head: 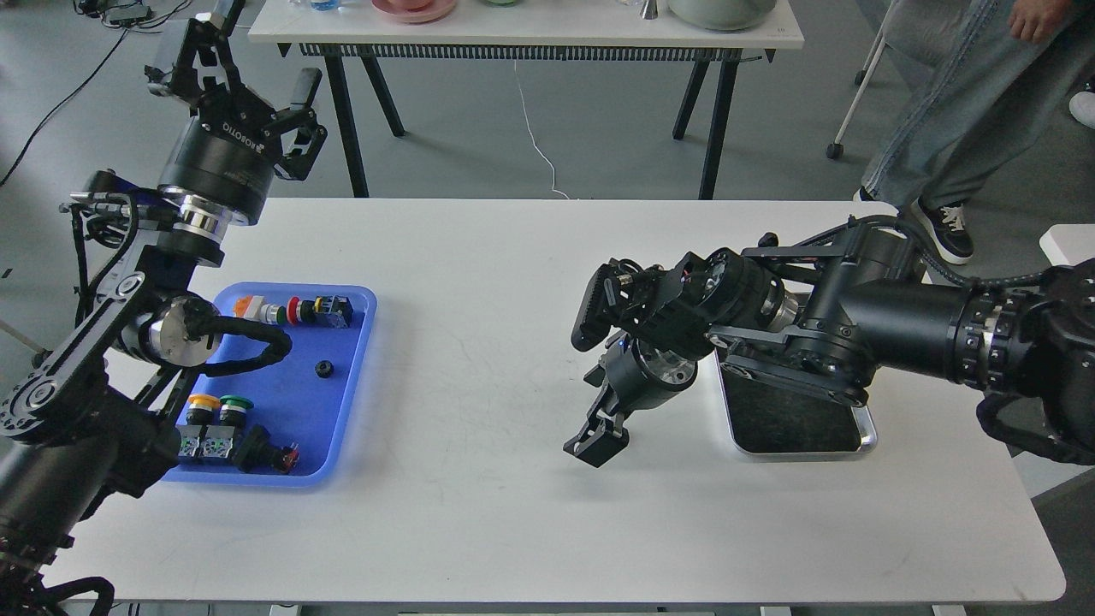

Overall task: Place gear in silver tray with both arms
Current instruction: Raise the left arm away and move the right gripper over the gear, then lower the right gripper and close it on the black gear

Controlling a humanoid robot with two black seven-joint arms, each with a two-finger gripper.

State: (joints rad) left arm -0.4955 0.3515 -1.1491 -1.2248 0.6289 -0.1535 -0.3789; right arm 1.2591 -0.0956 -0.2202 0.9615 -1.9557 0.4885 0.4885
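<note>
On the table (479, 530), the plastic tray (359, 376) sat at my left and the silver tray (866, 428) at my right, well apart. My right arm (855, 325) lay across the silver tray's far part; a small gear (323, 369) lay in the plastic tray.
</note>
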